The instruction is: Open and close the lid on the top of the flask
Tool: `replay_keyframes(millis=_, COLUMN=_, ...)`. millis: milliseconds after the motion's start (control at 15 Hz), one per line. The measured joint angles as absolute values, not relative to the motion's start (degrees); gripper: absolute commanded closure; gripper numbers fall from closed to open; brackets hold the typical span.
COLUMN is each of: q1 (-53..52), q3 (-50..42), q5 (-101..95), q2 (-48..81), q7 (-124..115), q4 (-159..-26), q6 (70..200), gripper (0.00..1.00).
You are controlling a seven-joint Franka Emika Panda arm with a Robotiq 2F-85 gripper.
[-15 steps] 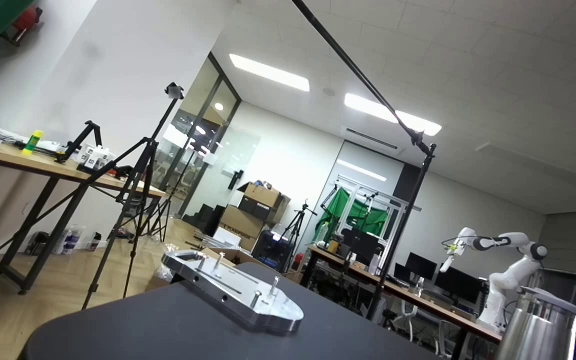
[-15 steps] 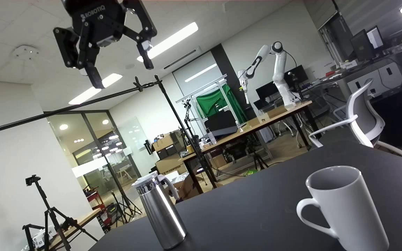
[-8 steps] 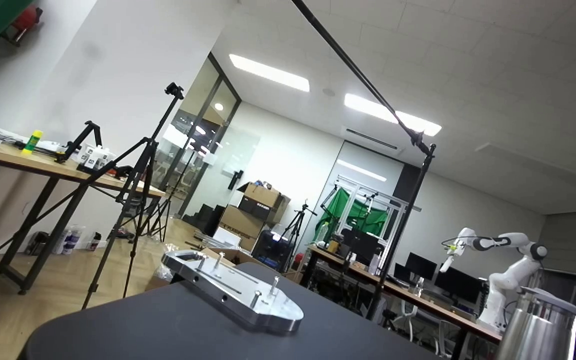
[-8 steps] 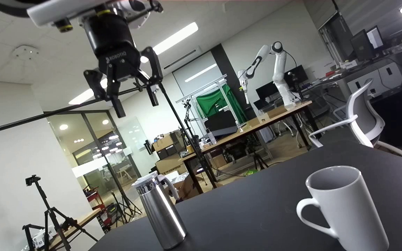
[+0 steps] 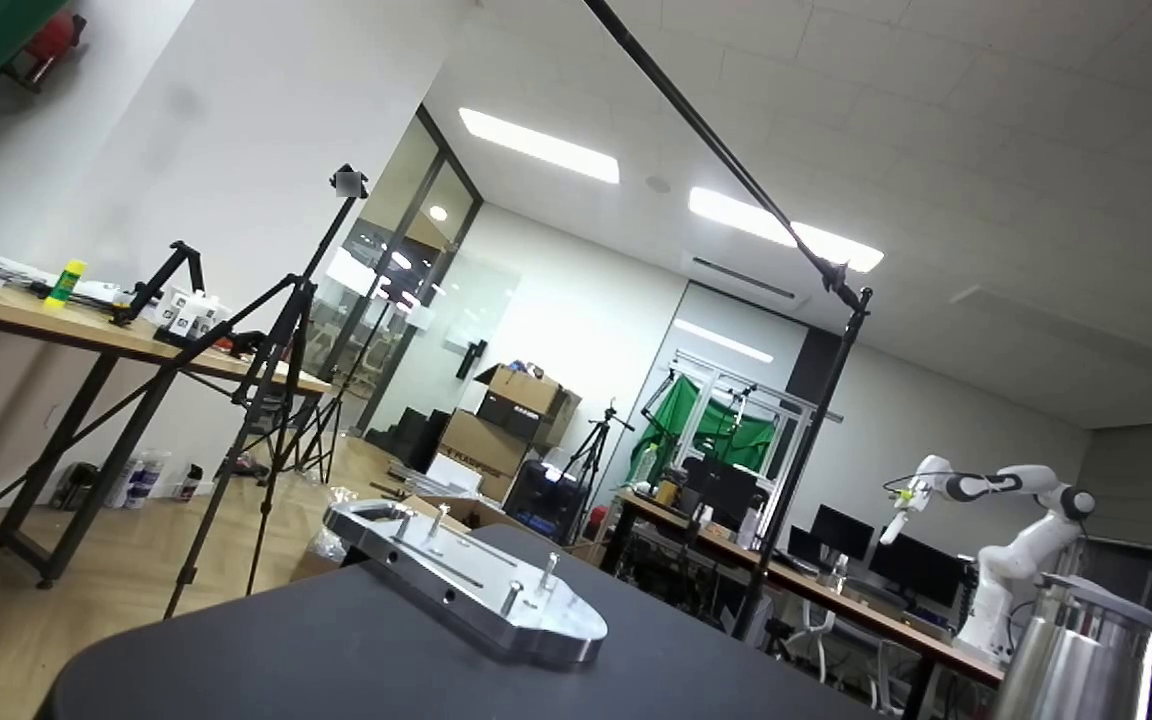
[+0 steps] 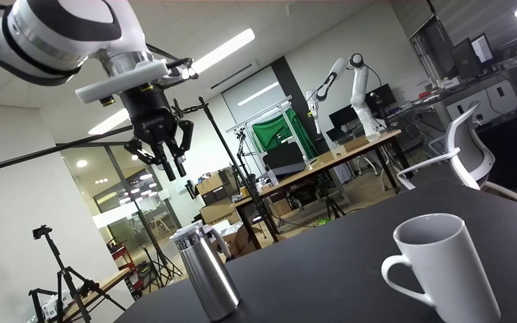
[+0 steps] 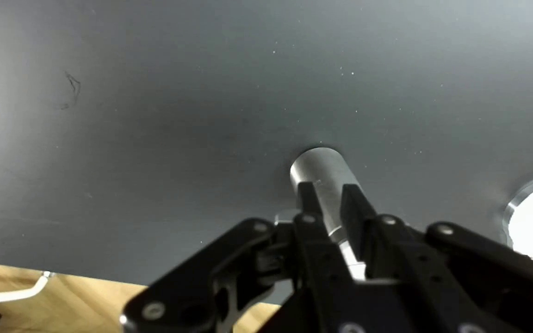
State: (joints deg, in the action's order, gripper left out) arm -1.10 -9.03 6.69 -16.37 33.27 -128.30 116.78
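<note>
The flask (image 6: 209, 278), a shiny metal cylinder with a side handle, stands upright on the dark table. Its pale grey lid (image 6: 186, 229) sits down on the top rim. At the right edge of an exterior view, the upper part of the flask (image 5: 1076, 660) and its lid (image 5: 1101, 600) show too. My gripper (image 6: 176, 176) hangs above the flask, apart from it, with its fingers close together but a narrow gap between them. In the wrist view, the flask (image 7: 324, 169) lies below the gripper (image 7: 328, 186), whose fingers hide much of its top. Nothing is held.
A white mug (image 6: 442, 264) stands on the dark table (image 6: 330, 260) in an exterior view. A flat metal device with upright pins (image 5: 466, 580) lies on the table, its edge also at the right of the wrist view. A tripod (image 5: 286, 340) stands beyond.
My gripper has come down and rightward in an exterior view, nearer to the top of the flask. Its fingers have drawn from wide apart to a narrow gap. Flask and lid have stayed put.
</note>
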Motion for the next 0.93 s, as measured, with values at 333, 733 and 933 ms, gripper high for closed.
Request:
replay_keyframes(millis=333, q1=-1.80, q3=-5.47, q5=6.45, q2=-15.99, q7=31.70, q4=-128.17, q6=119.59, gripper=0.99)
replay_keyframes(millis=733, q1=-1.64, q3=-5.55, q5=6.44, q2=-15.92, q7=31.68, q4=-128.15, q6=119.59, gripper=0.99)
replay_keyframes(millis=933, q1=-1.64, q3=-5.55, q5=6.44, q2=-15.91, q7=31.68, q4=-128.15, q6=119.59, gripper=0.99)
